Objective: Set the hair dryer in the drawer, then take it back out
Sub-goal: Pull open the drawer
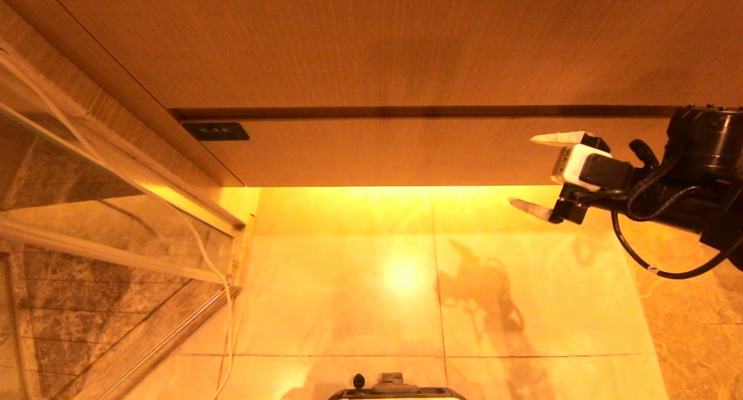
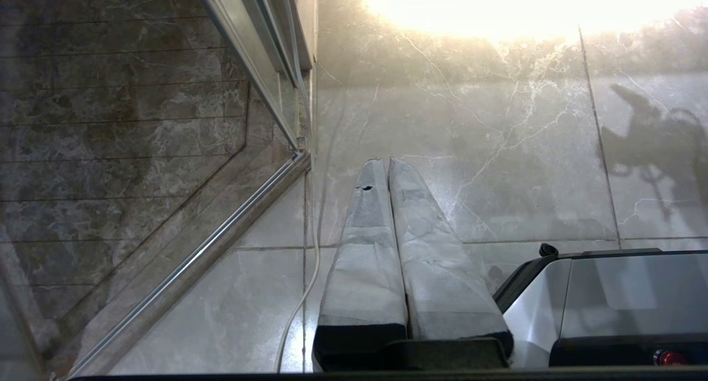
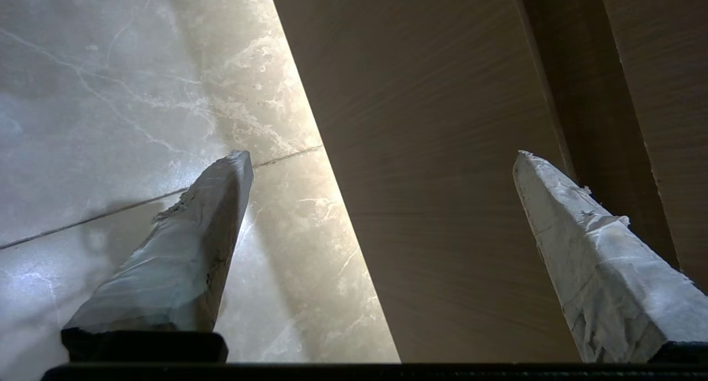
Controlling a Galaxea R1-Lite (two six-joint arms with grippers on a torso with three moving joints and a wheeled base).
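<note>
The drawer (image 1: 406,150) is pushed in under the wooden countertop (image 1: 371,40); only its flat wood-grain front with a small black label (image 1: 215,131) shows. The same front (image 3: 442,204) fills the right side of the right wrist view. My right gripper (image 1: 527,170) hangs at the right end of that front, pointing left along it, open, its two taped fingers far apart with nothing between them. One fingertip (image 3: 240,160) lies over the floor, the other (image 3: 525,162) near the dark gap under the countertop. My left gripper (image 2: 386,162) is parked high over the floor, shut and empty. The hair dryer is out of view.
A glass shower screen with a metal rail (image 1: 116,255) stands at the left, with a pale cord (image 1: 223,284) trailing down beside it. Glossy marble floor tiles (image 1: 348,295) lie below the drawer. My own base (image 1: 397,388) shows at the near edge.
</note>
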